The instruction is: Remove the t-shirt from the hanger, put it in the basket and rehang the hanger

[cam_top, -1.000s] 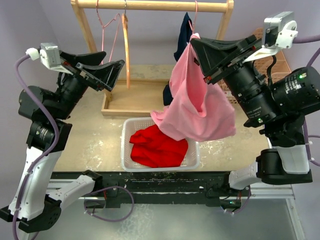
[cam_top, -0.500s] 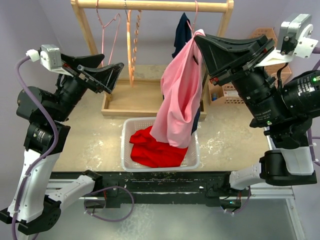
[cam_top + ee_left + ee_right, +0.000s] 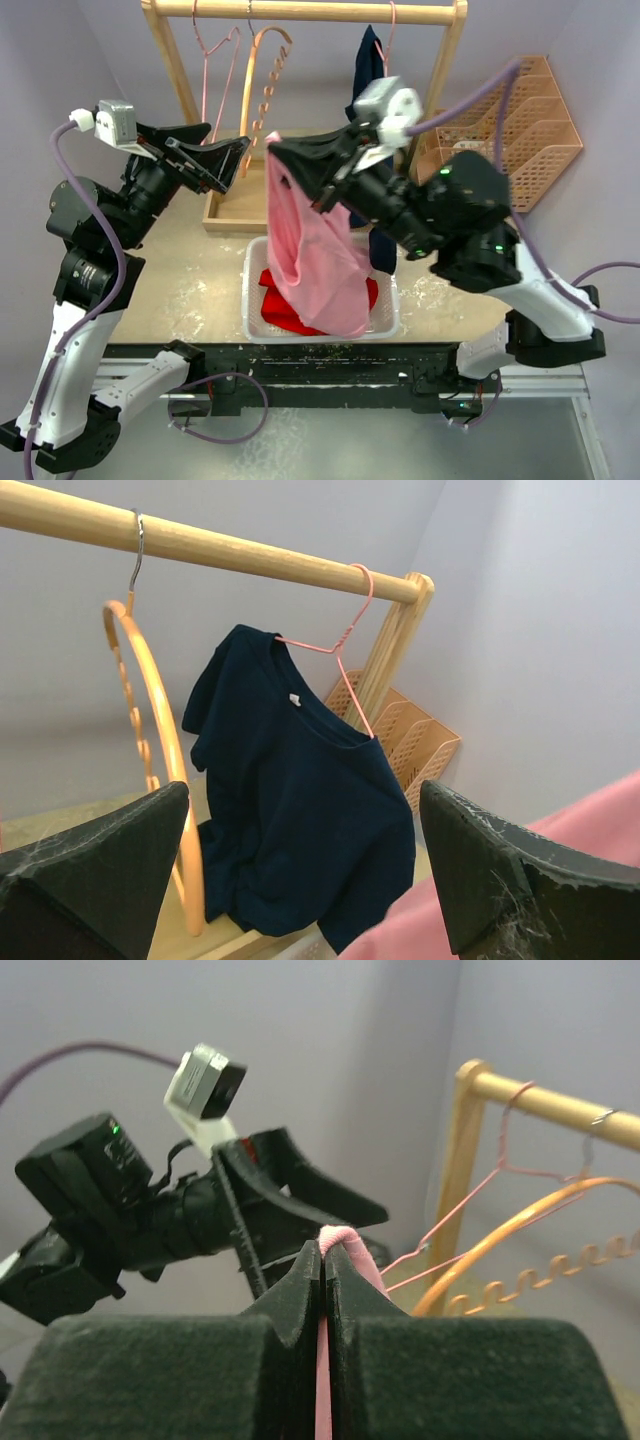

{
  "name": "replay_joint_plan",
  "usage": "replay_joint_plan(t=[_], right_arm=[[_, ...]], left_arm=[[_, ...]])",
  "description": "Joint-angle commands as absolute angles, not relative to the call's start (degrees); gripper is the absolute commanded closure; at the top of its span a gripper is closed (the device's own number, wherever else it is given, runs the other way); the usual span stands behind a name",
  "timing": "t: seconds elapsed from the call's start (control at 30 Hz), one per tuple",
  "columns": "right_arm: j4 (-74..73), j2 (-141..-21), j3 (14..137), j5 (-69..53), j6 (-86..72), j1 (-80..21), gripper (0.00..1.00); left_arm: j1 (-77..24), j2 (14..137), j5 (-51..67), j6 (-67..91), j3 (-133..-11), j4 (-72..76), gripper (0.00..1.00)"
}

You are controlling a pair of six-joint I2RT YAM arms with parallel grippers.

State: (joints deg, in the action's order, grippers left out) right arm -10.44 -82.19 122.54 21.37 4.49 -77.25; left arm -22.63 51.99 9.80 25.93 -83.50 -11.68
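Observation:
My right gripper [image 3: 272, 142] is shut on a fold of the pink t-shirt [image 3: 315, 250]. The shirt hangs free from it, with its lower end over the white basket [image 3: 392, 315]. In the right wrist view the jaws [image 3: 323, 1247] are pressed together on the pink fabric [image 3: 345, 1243]. My left gripper [image 3: 225, 150] is open and empty, just left of the pink shirt. In its wrist view the gripper [image 3: 303, 790] faces a navy t-shirt [image 3: 300, 810] on a pink wire hanger [image 3: 345, 645] on the wooden rail [image 3: 230, 550].
A red garment [image 3: 283, 303] lies in the basket. An empty pink wire hanger [image 3: 215, 60] and an orange hanger [image 3: 262, 85] hang at the rail's left. The navy shirt [image 3: 368, 65] hangs at the right. A wooden tray [image 3: 228, 210] and an orange rack [image 3: 520, 130] sit behind.
My right gripper has swung left and down from the rail's right end with the pink t-shirt, which now hangs over the basket. The left arm has barely moved.

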Motion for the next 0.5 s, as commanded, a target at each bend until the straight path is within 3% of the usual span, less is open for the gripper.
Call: replay_joint_plan(t=[0.0,0.17,0.47], right_arm=[[-6.46,-83.99,121.71,16.87,0.67,-77.49,1.0],[-5.97,-81.66,114.24,18.85,-0.4,-77.44,1.0],[-2.58,-64.67,87.24,37.4,-5.98,-77.34,1.0]], left_arm=[[-22.52,50.56,8.78,25.75,-82.65,-10.03,0.01],[-22.5,49.99,8.82,25.39,-81.8,-10.08,0.01],[-22.5,51.57,12.58,25.29,-80.71,-9.34,0.01]])
